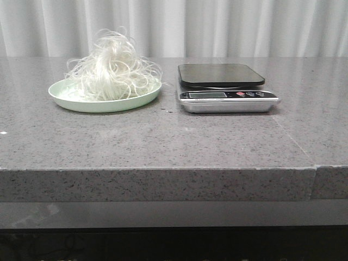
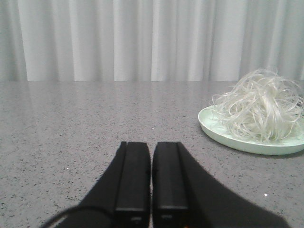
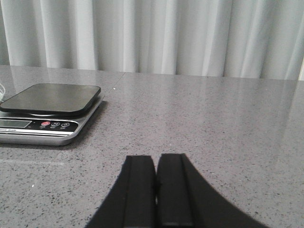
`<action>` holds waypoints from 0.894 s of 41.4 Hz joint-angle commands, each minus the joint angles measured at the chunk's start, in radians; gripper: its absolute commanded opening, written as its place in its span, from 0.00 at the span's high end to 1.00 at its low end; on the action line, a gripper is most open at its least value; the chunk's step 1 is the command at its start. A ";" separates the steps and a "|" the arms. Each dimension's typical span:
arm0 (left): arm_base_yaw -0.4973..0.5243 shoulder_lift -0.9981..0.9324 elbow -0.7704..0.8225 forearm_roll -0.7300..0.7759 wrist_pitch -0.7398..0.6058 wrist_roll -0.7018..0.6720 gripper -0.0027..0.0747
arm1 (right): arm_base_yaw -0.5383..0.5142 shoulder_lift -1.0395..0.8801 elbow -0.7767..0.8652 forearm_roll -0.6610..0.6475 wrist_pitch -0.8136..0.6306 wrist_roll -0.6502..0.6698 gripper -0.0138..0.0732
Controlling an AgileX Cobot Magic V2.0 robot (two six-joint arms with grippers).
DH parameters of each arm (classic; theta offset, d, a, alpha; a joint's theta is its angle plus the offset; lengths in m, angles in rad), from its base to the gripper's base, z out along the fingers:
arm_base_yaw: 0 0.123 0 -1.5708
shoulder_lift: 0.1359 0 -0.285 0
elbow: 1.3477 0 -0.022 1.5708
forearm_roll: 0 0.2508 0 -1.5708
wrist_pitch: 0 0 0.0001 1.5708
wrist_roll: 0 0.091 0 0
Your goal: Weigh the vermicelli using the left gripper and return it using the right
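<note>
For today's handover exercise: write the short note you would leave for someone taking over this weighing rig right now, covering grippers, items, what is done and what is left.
Left gripper: shut, empty, low over the table, short of the plate.
Right gripper: shut, empty, off to the side of the scale.
Vermicelli: heaped on the pale green plate, beside the scale.
Scale platform is bare; its display is unreadable.
Done: nothing yet.
Left: left gripper moves vermicelli onto the scale; right gripper returns it to the plate.

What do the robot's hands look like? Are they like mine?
No. Each hand is two flat, matte black, block-shaped fingers side by side: the left hand and the right hand look alike. A thin dark cable curves beside the left one. No markings show.
</note>
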 commanded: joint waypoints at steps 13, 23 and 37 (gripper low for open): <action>0.002 -0.021 0.008 -0.009 -0.077 -0.012 0.78 | -0.008 -0.015 -0.008 -0.007 -0.083 0.000 0.67; 0.002 -0.021 0.008 -0.009 -0.077 -0.012 0.78 | -0.008 -0.015 -0.008 -0.007 -0.086 0.000 0.67; 0.002 -0.021 -0.021 -0.009 -0.183 -0.012 0.78 | -0.008 -0.015 -0.075 0.021 -0.126 0.002 0.67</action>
